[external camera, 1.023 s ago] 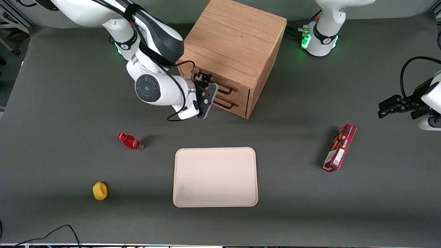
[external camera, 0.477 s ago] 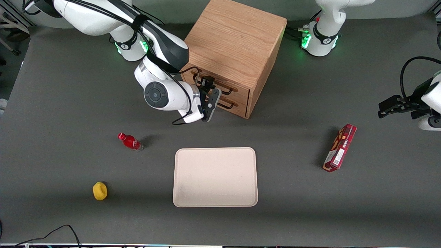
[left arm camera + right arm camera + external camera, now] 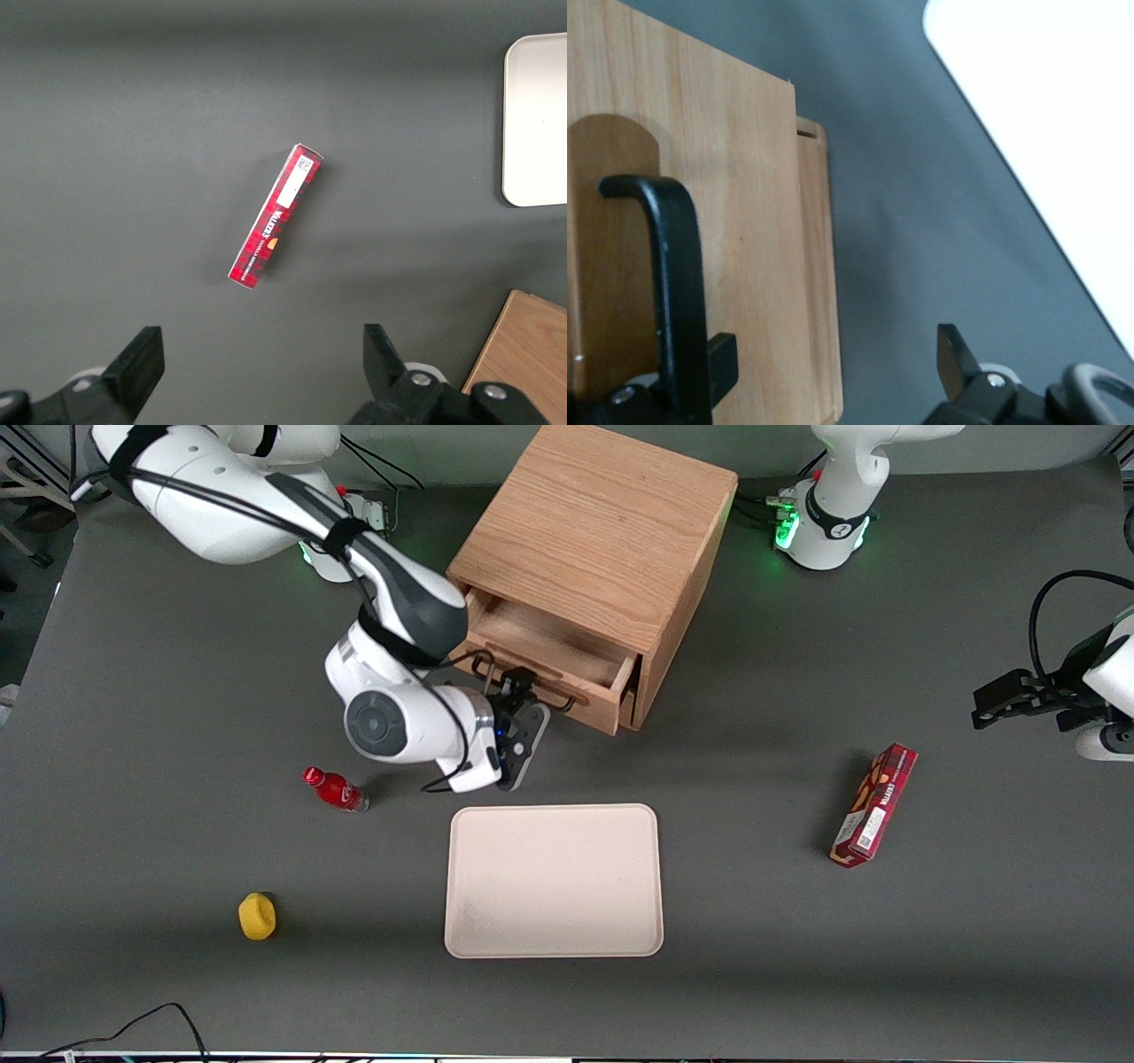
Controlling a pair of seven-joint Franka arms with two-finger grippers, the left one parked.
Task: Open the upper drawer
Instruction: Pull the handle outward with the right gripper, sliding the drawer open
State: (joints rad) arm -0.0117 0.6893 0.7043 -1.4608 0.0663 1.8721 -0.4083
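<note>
The light oak cabinet stands at the back of the table. Its upper drawer is pulled partway out, and the bare wood inside shows. The long black wire handle runs along the drawer front. My right gripper is at the handle, in front of the drawer. In the right wrist view the gripper is open, its fingers spread wide. One finger rests against the black handle on the wood front; the other hangs over bare table. The lower drawer is hidden under the open one.
A cream tray lies nearer the front camera than the cabinet, close under my wrist; its corner shows in the right wrist view. A red bottle and a yellow object lie toward the working arm's end. A red box lies toward the parked arm's end.
The upper drawer has slid out of the cabinet toward the front camera. My gripper moved the same way with the handle, closer to the tray.
</note>
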